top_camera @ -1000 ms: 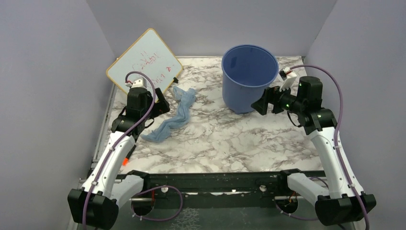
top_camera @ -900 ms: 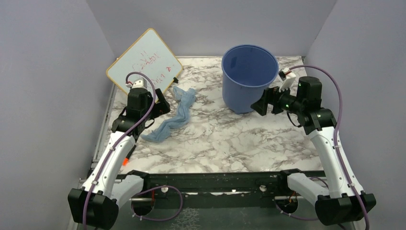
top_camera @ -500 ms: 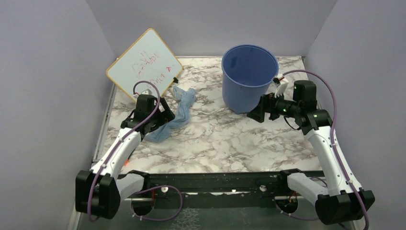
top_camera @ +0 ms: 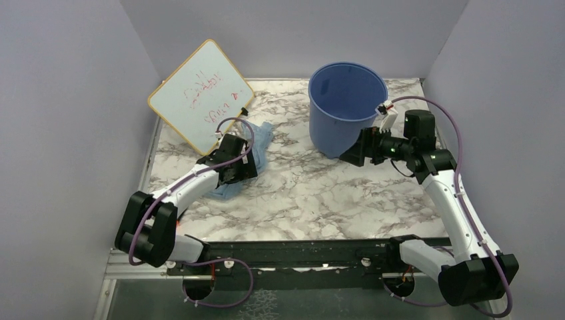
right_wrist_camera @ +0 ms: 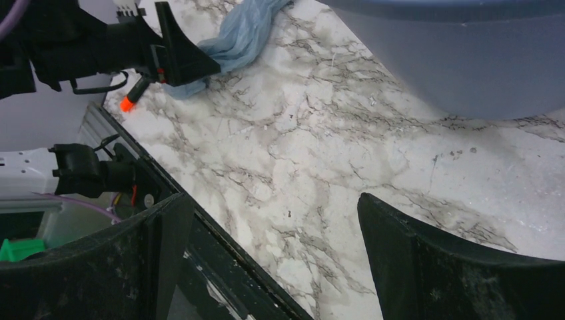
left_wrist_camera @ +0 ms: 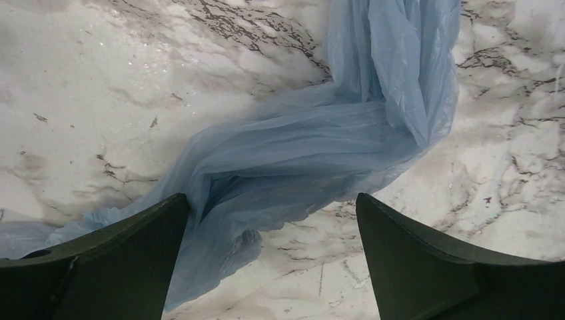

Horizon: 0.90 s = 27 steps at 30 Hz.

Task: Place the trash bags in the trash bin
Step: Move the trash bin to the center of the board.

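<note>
The trash bag [top_camera: 258, 138] is a crumpled light-blue strip lying on the marble table left of the trash bin [top_camera: 346, 107], a round blue bucket standing upright. My left gripper [top_camera: 241, 172] hovers low over the bag's near end, open. In the left wrist view the bag [left_wrist_camera: 313, 147] runs between its fingers and touches the left fingertip [left_wrist_camera: 170, 213]. My right gripper [top_camera: 352, 155] is open beside the bin's lower right wall, with only bare marble between its fingers in the right wrist view [right_wrist_camera: 273, 200]. That view also has the bin's wall [right_wrist_camera: 466, 60] and the bag [right_wrist_camera: 240, 37].
A white board with red writing [top_camera: 200, 93] leans against the back left wall, just behind the bag. Grey walls close in the table on three sides. The black front rail [top_camera: 300, 250] runs along the near edge. A small orange piece [right_wrist_camera: 125, 105] lies by the table's left edge.
My left arm has stretched forward and to the right and dropped down over the bag's near end. My right gripper has slid a little left along the bin's base. The bag has not moved.
</note>
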Motion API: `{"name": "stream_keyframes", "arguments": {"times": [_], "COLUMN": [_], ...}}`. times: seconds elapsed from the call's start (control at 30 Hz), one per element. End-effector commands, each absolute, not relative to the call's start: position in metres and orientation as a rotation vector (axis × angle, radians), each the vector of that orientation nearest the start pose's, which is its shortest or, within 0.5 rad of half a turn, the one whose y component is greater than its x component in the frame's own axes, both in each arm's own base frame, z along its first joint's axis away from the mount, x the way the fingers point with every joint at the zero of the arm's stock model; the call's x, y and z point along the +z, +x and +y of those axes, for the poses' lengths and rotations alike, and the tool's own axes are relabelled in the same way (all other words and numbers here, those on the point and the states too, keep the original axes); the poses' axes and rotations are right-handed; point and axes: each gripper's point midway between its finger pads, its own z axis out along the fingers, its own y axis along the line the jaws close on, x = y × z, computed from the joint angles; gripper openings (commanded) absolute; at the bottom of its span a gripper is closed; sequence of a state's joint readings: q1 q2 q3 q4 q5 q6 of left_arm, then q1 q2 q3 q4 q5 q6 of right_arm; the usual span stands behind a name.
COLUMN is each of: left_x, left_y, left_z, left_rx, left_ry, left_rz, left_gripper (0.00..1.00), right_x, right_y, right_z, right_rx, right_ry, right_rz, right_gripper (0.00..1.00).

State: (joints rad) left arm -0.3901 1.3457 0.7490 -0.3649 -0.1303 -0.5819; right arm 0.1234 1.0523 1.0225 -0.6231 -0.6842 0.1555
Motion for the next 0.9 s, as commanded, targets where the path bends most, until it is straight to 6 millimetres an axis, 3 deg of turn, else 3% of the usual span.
{"name": "stream_keyframes", "arguments": {"times": [0.0,0.2,0.5,0.7,0.87], "left_x": [0.058,0.05,0.061,0.063,0.06], "left_y": [0.297,0.288,0.269,0.252,0.229], "left_z": [-0.112,-0.133,-0.172,-0.194,-0.208], "left_rx": [-0.068,-0.136,-0.375,-0.525,-0.615], "left_ry": [-0.2,-0.052,0.134,0.246,0.304], "left_rz": [2.503,2.56,2.537,2.56,2.582], "left_gripper": [0.95,0.78,0.33,0.26,0.25], "right_x": [0.252,0.259,0.247,0.223,0.226], "right_y": [0.259,0.259,0.295,0.325,0.35], "right_z": [0.16,0.165,0.16,0.152,0.143], "right_rx": [1.002,1.019,0.753,0.625,0.575], "right_ry": [-0.349,-0.358,-0.137,0.116,0.245], "right_rz": [2.114,2.066,2.096,2.061,1.976], "right_gripper": [1.0,1.0,1.0,1.0,1.0]}}
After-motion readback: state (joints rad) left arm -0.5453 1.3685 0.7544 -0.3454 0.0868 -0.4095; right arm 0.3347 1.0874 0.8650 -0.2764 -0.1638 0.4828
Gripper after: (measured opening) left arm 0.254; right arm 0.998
